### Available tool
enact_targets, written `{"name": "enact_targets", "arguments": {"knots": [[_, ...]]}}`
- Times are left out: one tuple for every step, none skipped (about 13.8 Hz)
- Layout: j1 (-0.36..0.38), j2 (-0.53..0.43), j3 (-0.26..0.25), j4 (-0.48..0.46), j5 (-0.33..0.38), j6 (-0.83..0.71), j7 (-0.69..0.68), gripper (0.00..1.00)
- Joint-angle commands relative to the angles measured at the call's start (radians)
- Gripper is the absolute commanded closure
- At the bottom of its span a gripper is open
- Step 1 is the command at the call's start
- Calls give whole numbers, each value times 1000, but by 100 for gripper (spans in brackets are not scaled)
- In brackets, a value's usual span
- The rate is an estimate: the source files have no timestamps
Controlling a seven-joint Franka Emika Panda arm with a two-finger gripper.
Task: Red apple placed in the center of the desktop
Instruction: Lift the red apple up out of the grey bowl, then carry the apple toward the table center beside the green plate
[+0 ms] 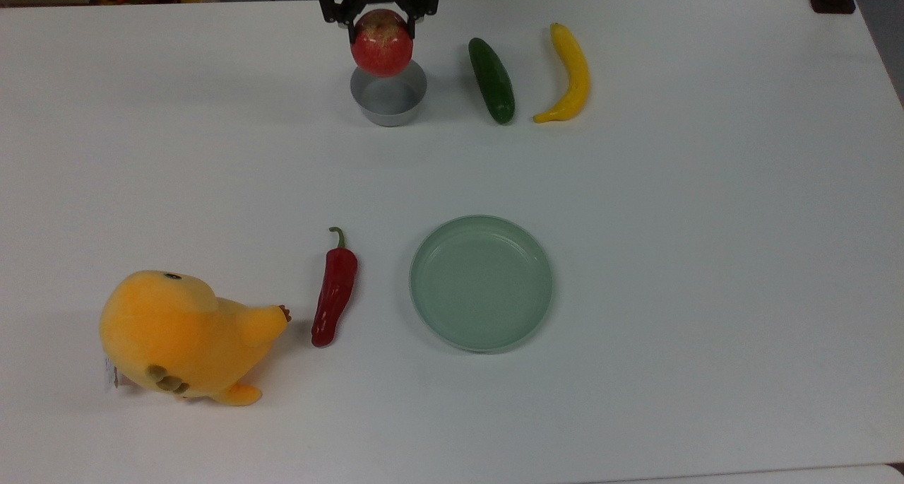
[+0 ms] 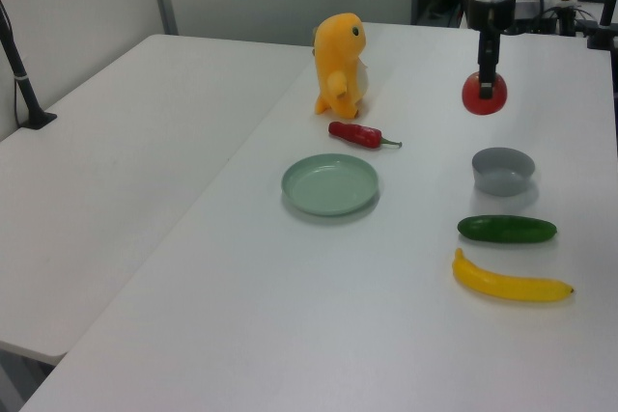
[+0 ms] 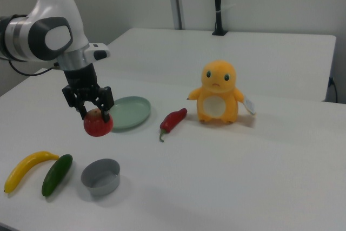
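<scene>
The red apple (image 1: 382, 44) (image 2: 484, 94) (image 3: 98, 123) hangs in the air, well above a small grey bowl (image 1: 388, 96) (image 2: 502, 170) (image 3: 101, 176). My gripper (image 1: 381, 19) (image 2: 487, 79) (image 3: 95, 113) is shut on the apple's top, fingers on either side. The white desktop (image 1: 635, 208) (image 2: 319, 296) (image 3: 227, 171) spreads beneath; the bowl stands near its far edge in the top view.
A green cucumber (image 1: 491, 80) and a yellow banana (image 1: 567, 73) lie to the bowl's right in the top view. A pale green plate (image 1: 481, 282), a red chili pepper (image 1: 335, 290) and an orange plush toy (image 1: 180, 335) sit lower in the top view.
</scene>
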Motion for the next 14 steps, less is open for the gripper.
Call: {"name": "enact_targets", "arguments": {"knots": [[8,30,-1,17,25,106,104,43],[7,44,-1,29,36,119,115,43],[8,68,-1,48,37,119,124,43],[8,93,-1,71,37,122,144,43],[8,123,-1,98,37,128,164,43],[7,172,-1,149,37,128,176,43],[4,214,-1,181,39,134,177,43],[4,243,-1,191,39,163,177,43],[4,260,-1,191,39,195,177,43],[5,286,-1,191,39,241,178,43],[5,308,-1,191,39,263,178,43],[7,325,-1,191,39,283,178,43],[7,341,-1,192,39,301,178,43],[7,364,-1,192,39,333,192,43]]}}
